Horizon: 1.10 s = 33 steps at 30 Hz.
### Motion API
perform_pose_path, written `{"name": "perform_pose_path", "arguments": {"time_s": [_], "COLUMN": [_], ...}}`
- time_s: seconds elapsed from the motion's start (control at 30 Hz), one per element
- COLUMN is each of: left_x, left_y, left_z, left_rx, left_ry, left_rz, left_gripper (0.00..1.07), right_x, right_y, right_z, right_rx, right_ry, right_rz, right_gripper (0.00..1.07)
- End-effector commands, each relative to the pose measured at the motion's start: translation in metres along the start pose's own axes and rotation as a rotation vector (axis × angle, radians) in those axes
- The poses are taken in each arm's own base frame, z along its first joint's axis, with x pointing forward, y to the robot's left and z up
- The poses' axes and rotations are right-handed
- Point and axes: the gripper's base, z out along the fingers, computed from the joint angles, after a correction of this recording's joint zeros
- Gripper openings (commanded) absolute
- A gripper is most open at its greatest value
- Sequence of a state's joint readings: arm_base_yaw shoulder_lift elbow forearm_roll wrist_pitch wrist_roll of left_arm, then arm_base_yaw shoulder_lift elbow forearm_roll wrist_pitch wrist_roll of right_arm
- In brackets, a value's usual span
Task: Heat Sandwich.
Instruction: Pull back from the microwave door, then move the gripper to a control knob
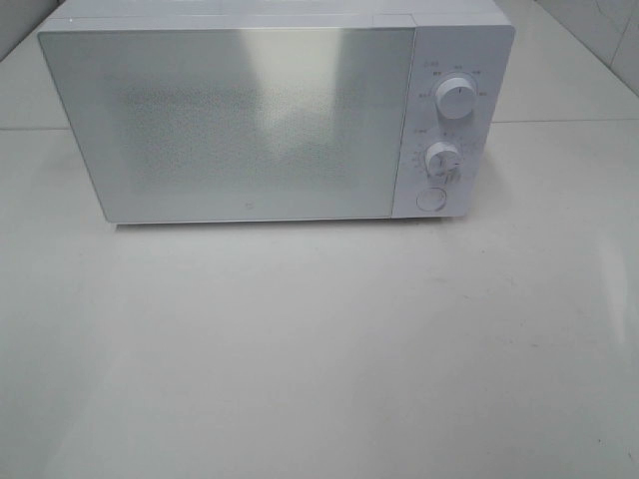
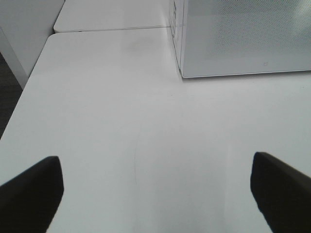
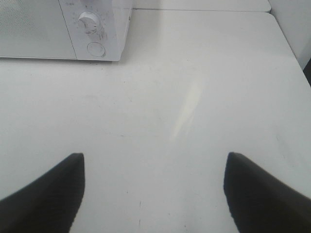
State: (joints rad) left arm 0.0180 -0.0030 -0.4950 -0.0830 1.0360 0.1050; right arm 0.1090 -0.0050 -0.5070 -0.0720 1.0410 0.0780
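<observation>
Microwave at 12 o'clock on white table, door shut; controls on its 3 o'clock side: upper dial, lower dial, round button beneath. Left gripper spread wide above tabletop, nothing between fingers. Right gripper parted wide too, holding nothing. Sandwich not visible in any view; whereabouts cannot be told

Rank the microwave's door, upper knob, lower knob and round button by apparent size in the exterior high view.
1. door, by far the largest
2. upper knob, marginally
3. lower knob and round button: too alike to separate
</observation>
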Motion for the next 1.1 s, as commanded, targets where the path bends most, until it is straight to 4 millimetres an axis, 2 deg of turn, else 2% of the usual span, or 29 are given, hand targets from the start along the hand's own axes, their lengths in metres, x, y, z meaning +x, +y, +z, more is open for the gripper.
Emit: {"name": "perform_pose_path", "arguments": {"time_s": [0.03,1.1], "left_x": [0.0015,0.0015], "left_y": [-0.0012,-0.0012], "left_z": [-0.0036,-0.0036], "left_rx": [0.005,0.005], "left_ry": [-0.035,-0.035], "left_rz": [-0.013,-0.013], "left_gripper": [1.00,1.00], "right_x": [0.0020,0.0006], "right_y": [-0.0002,0.0001], "right_z": [-0.0030,-0.0025], "right_rx": [0.004,0.003], "right_ry": [-0.030,-0.023], "right_rz": [0.005,0.014], "right_gripper": [0.76,0.76]}}
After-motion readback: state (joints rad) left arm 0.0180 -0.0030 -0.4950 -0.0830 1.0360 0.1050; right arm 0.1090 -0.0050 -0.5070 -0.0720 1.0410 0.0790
